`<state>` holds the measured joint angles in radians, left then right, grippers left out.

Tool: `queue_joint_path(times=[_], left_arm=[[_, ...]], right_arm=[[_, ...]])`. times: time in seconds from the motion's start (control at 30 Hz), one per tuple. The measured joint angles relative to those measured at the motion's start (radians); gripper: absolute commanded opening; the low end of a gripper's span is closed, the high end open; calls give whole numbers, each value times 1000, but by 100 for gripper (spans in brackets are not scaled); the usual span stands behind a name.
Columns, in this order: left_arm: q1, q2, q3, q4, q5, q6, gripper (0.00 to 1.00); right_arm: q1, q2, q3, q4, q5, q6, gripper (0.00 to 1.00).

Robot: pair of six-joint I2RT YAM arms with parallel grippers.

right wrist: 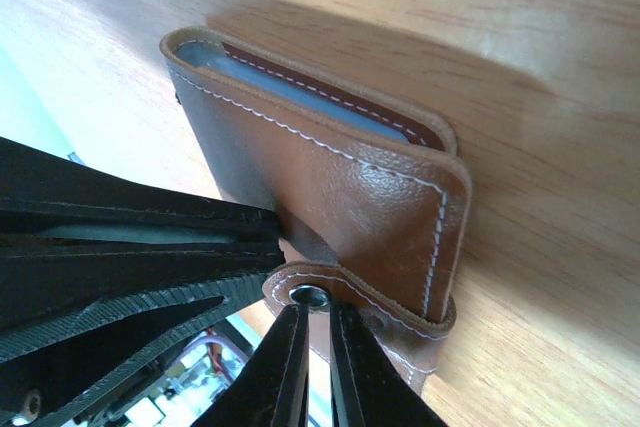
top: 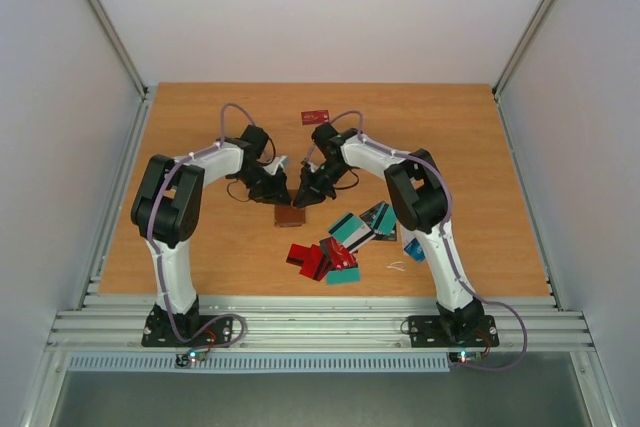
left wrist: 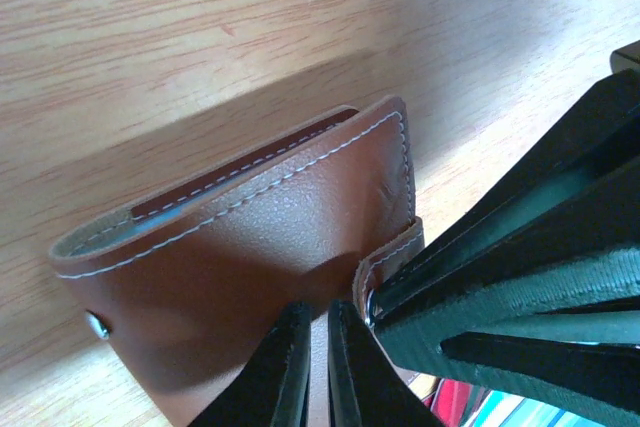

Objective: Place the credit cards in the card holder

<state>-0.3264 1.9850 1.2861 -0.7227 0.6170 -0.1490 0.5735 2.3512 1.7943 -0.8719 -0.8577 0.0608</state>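
Strap tab [right wrist: 372,299] of the card holder [right wrist: 330,187] is clamped by right gripper [right wrist: 315,315], cover pinched opposite by left gripper [left wrist: 318,319] tbh.

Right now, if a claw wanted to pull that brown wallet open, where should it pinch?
Probably the strap tab of the card holder, pinched across its flat faces from its free end. It juts past the cover and is thin enough to clamp. The right gripper pinches it there; the left gripper holds the cover's edge.
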Motion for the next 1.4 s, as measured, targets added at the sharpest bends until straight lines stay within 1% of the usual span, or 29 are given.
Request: queue_joint_path(times=[0.2, 0.6, 0.77, 1.23, 1.4], left_arm=[[-1, 0, -1, 2, -1, 0, 9], [-24, -3, -3, 13, -23, 2, 9], [-46, -5, 2, 14, -46, 5, 9], [-47, -6, 2, 16, -50, 2, 9], [-47, -6, 1, 17, -50, 1, 9]], right_arm=[[10, 4, 33, -50, 46, -42, 9], [16, 6, 116, -124, 101, -57, 9], [16, 10, 116, -135, 107, -59, 9], [16, 10, 93, -132, 111, -58, 9], [15, 17, 99, -156, 129, -47, 9]])
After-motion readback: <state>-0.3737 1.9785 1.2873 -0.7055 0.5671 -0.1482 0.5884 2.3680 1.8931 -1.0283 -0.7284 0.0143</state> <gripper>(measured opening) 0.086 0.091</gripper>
